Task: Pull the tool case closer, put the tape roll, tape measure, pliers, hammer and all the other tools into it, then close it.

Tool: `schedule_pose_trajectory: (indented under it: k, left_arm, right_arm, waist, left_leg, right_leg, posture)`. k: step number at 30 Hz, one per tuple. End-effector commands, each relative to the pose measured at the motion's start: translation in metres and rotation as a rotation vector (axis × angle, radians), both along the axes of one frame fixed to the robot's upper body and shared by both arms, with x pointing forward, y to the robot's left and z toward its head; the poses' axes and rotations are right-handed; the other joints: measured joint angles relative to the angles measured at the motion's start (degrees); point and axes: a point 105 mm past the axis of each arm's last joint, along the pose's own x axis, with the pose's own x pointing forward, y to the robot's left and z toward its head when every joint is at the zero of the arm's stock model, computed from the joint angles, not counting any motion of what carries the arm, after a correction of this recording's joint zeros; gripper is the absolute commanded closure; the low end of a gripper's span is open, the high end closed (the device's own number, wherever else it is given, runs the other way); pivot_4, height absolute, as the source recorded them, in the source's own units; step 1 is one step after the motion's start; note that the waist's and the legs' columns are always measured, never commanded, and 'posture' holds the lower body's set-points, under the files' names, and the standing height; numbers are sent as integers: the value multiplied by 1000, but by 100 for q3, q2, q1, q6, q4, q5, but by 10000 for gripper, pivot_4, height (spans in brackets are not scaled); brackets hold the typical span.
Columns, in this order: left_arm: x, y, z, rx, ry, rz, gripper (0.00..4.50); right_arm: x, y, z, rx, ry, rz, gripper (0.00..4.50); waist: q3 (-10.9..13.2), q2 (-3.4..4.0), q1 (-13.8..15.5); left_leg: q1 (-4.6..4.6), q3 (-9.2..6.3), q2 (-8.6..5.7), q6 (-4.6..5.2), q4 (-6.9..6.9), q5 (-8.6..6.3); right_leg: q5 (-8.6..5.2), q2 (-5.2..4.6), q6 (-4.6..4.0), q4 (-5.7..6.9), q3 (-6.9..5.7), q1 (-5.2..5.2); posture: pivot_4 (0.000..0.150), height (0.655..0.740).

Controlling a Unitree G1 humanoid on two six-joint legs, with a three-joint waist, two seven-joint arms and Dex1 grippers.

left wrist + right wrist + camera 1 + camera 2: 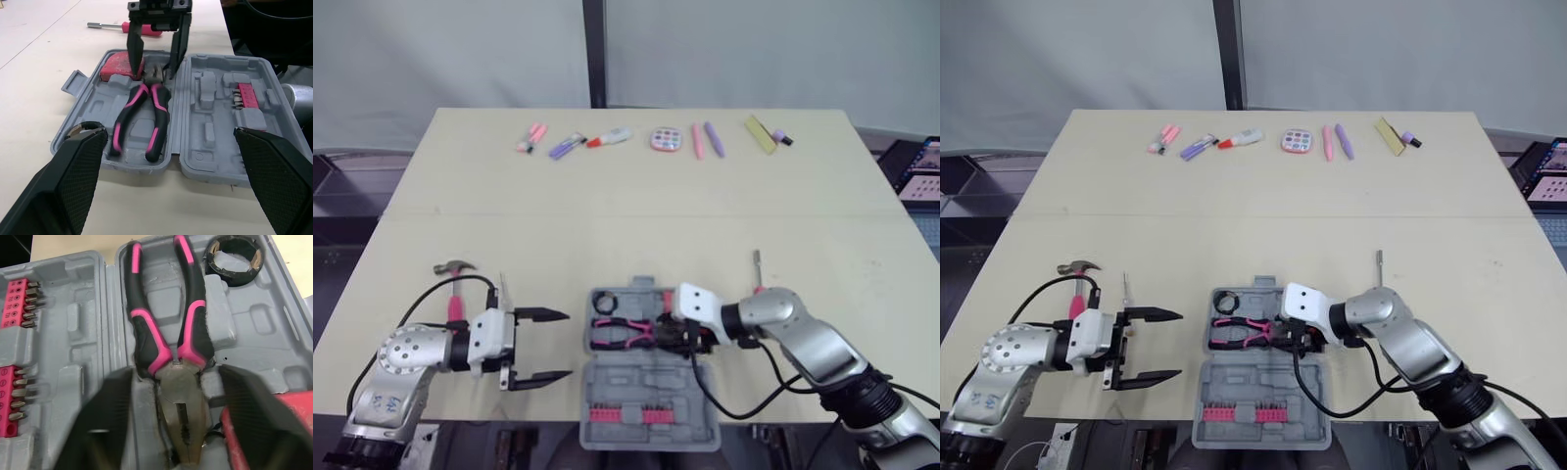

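Grey case (651,390) lay open at the table's (636,215) near edge, holding pink-handled pliers (625,333), a tape roll (606,304) and a red tape measure (119,71). The right gripper (154,72) hung over the pliers' head, fingers apart on either side. The left gripper (569,345) gaped wide beside the case, with a hammer (456,284) near it.

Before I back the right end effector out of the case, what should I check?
1. The pliers lie in the tool case: ok.
2. The right end effector is open around the pliers' head, not gripping: ok.
3. The tape roll is in the case: ok.
4. The hammer is packed: not ok, it lies on the table.
5. The screwdriver right of the case is packed: not ok, on the table.
6. The left end effector is open and empty: ok.
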Motion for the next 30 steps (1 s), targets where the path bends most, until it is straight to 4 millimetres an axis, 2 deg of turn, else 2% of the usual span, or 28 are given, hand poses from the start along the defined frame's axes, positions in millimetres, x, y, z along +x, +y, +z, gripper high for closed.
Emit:
schedule_pose_trajectory:
  k: [1, 10, 13, 20, 30]
  left_arm:
    - [-1, -3, 6, -1, -23, -14, 0]
    - [-2, -3, 7, -7, -22, -12, 0]
    - [-2, -5, 6, -13, -19, -15, 0]
    - [-2, -9, 3, -29, -14, -12, 0]
    - [-2, -18, -8, -59, -3, -7, 0]
  right_arm:
    - [-1, -1, 15, 27, -39, 13, 323]
    - [-4, 7, 31, 140, -17, -16, 323]
    - [-2, 12, 26, 178, -13, -32, 8548]
    - [-1, 20, 19, 241, -24, -19, 44411]
    - [-3, 27, 2, 244, 3, -6, 44819]
  waist:
    - [0, 0, 0]
    - [0, 0, 0]
    - [0, 0, 1]
    - [0, 0, -1]
    - [0, 0, -5]
  left_leg:
    - [0, 0, 0, 0, 0, 0]
    - [0, 0, 1, 0, 0, 0]
    - [0, 0, 0, 0, 0, 0]
    - [0, -1, -1, 0, 0, 0]
    - [2, -1, 0, 0, 0, 0]
  right_leg:
    - [0, 0, 0, 0, 0, 0]
    - [0, 0, 0, -1, 0, 1]
    - [0, 0, 0, 1, 0, 0]
    - [0, 0, 0, 1, 0, 0]
    - [0, 1, 0, 33, 0, -2]
  posture:
    - [1500, 7134]
    - [1500, 7134]
    - [1500, 7134]
    - [1500, 7134]
    - [1500, 7134]
